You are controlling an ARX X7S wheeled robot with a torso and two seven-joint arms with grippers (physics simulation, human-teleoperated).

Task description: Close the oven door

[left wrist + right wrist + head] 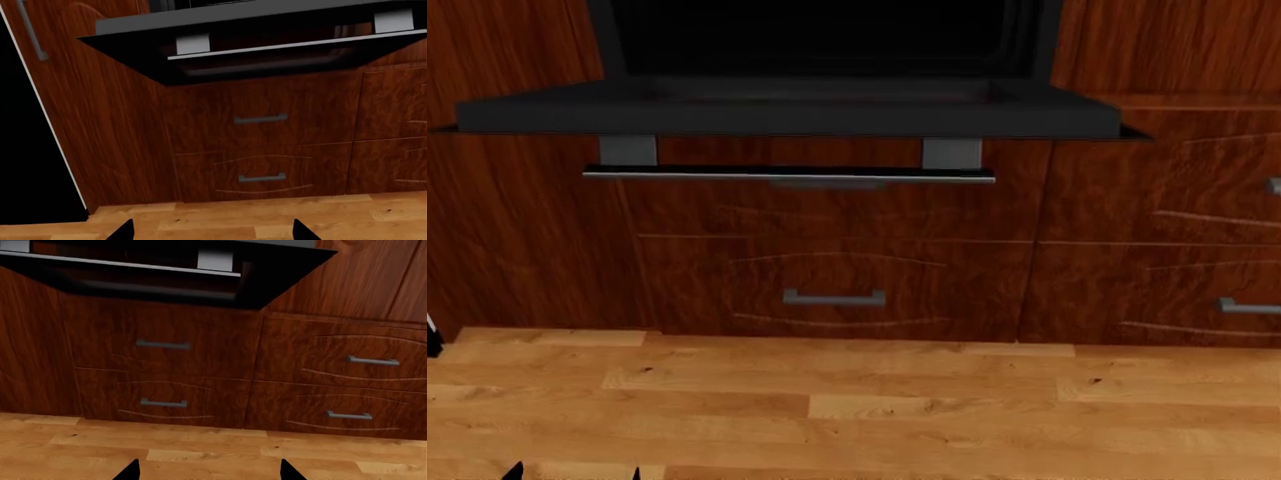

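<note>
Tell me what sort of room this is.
Most likely a home kitchen. A built-in oven with its black oven door folded down sits in reddish-brown wooden cabinets, with drawers bearing short silver handles below it and a light wood plank floor in front.

Both wrist views face the open oven door [787, 108] from below.

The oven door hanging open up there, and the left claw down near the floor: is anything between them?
In the left wrist view, only wooden drawer fronts and bare floor lie between the left claw and the oven door. Nothing blocks the way.
</note>
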